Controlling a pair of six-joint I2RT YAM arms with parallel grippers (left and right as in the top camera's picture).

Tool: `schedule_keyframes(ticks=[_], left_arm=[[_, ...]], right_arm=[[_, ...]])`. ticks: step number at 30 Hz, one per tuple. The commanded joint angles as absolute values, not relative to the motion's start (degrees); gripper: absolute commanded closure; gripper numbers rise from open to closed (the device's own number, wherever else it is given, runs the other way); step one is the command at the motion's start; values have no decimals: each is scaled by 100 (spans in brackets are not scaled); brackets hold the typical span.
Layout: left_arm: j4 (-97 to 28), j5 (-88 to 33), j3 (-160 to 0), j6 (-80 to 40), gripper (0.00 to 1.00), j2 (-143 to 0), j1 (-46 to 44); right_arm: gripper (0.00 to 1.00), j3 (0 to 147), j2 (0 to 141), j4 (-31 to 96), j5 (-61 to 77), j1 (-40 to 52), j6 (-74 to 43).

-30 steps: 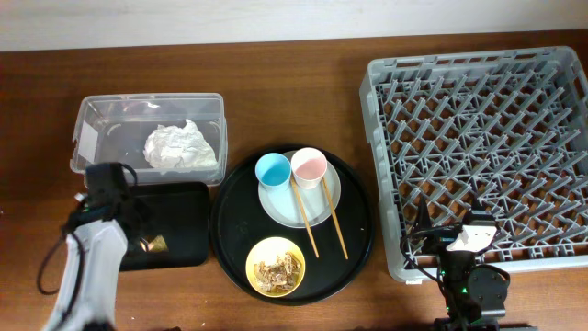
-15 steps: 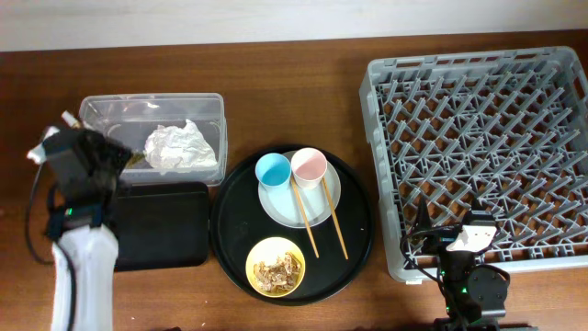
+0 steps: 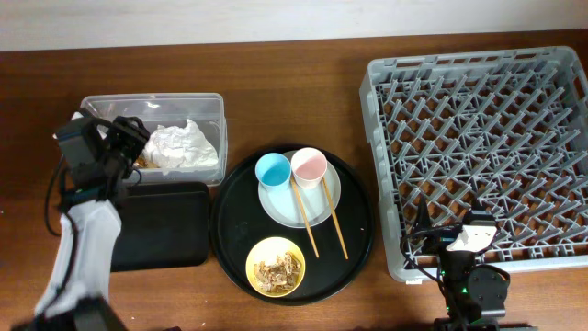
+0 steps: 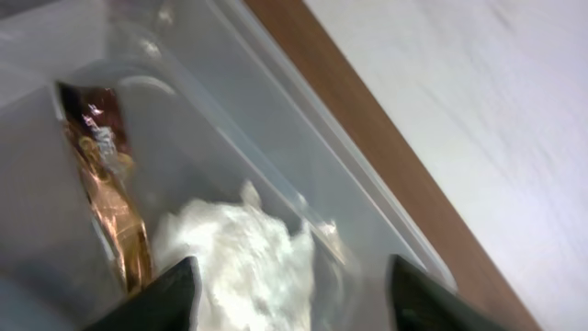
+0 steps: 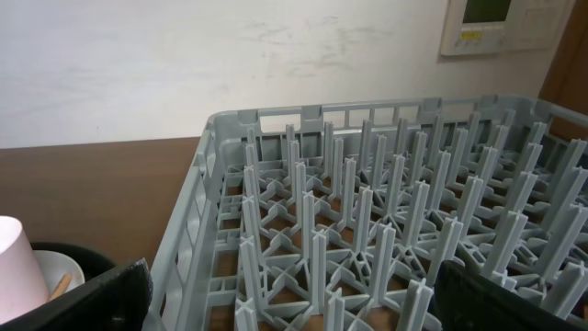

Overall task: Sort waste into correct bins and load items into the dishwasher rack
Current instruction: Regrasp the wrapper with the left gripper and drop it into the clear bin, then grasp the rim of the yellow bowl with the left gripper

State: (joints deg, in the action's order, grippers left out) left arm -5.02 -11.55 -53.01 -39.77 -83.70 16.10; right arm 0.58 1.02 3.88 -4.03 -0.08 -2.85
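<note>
My left gripper (image 3: 124,140) hangs open over the left end of the clear tub (image 3: 152,104). In the left wrist view the brown-and-gold wrapper (image 4: 110,198) lies loose inside the tub, left of my left gripper (image 4: 296,296), beside the white napkin (image 4: 234,253). The napkin (image 3: 182,147) fills the tub's right half. My right gripper (image 3: 452,230) stands open and empty over the near left corner of the grey rack (image 3: 487,138). On the white plate (image 3: 317,210) sit the blue cup (image 3: 273,170) and pink cup (image 3: 309,168), with two chopsticks (image 3: 335,222) across it.
A yellow bowl (image 3: 276,265) of tan food scraps sits at the front of the round black tray (image 3: 230,230). The shallow black rectangular tray (image 3: 165,225) lies just in front of the tub. The rack's pegs (image 5: 367,211) fill the right wrist view, the pink cup (image 5: 18,267) at its left edge.
My left gripper rose from the black rectangular tray with the wrapper, swung back over the clear tub and opened. The wrapper is now in the tub. The right arm has not moved.
</note>
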Motion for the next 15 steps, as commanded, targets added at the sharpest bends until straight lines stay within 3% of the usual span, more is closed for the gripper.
schedule_keyframes(ticks=[1,6,9,15], left_arm=[[-1210,-2700,-5321,-3765,47,-7332,1527],[-3367,-2902,-5319,-3144,48,-6587,504],[-4689,-1785,-5306,-2683,48,-6598,-845],[-4880,-1070,-5166,-2779,48,-6901,-3081]], right_arm=[[1,32,73,429,-434,-45,-305],[2,32,73,429,-434,-45,-305],[1,32,73,429,-434,-45,-305],[1,32,73,429,-434,-45,-305]])
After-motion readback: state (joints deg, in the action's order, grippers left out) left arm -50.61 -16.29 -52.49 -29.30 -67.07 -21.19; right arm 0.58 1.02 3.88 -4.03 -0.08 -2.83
